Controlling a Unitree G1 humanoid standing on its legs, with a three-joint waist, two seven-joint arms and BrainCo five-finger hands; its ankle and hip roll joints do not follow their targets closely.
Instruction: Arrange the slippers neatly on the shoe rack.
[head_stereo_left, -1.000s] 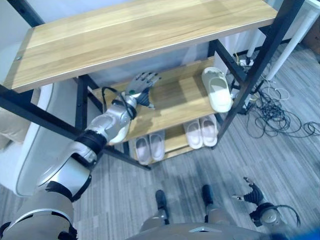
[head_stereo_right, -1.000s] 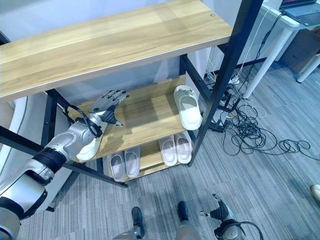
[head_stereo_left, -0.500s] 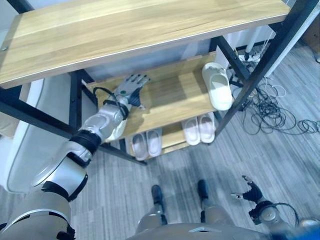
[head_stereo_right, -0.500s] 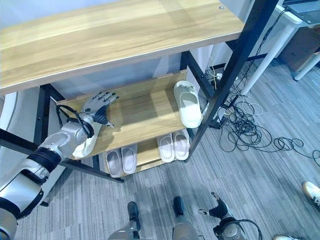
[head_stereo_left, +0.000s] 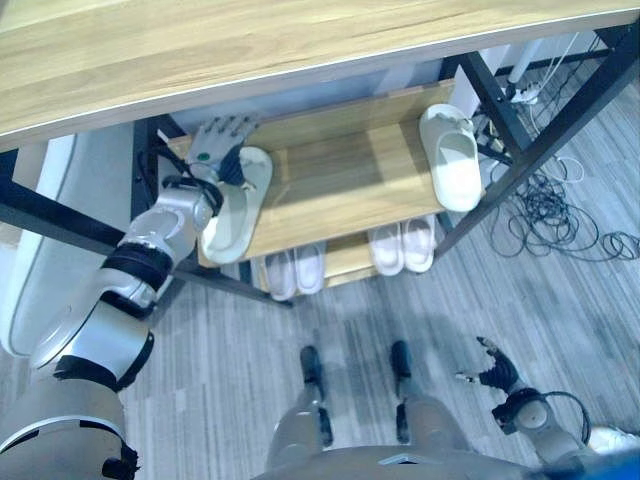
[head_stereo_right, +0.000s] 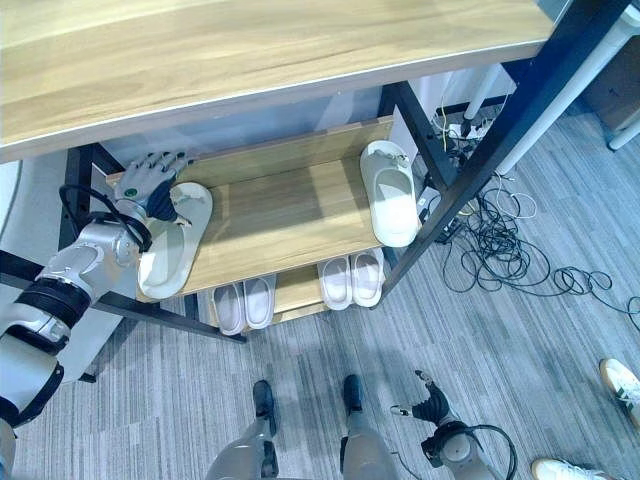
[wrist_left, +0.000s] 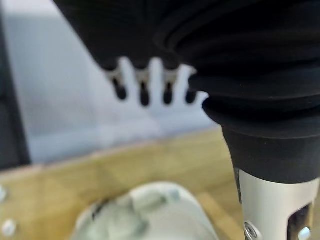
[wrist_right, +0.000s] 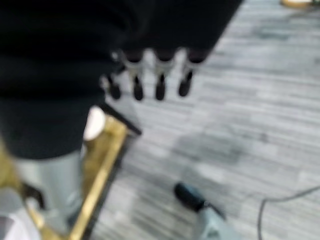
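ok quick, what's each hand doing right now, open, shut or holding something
Left hand: open, fingers straight, over the toe end of the slipper at the left of the middle shelf.
Right hand: open, fingers relaxed, holding nothing, low over the floor.

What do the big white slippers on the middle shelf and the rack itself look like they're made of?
Slippers: likely moulded foam or rubber, matte, thick one-piece soles. Rack shelves: wood or wood-look laminate, visible grain, smooth. Frame: probably metal, painted black.

Slipper (head_stereo_left: 235, 205) toe under left hand (head_stereo_left: 218, 150)
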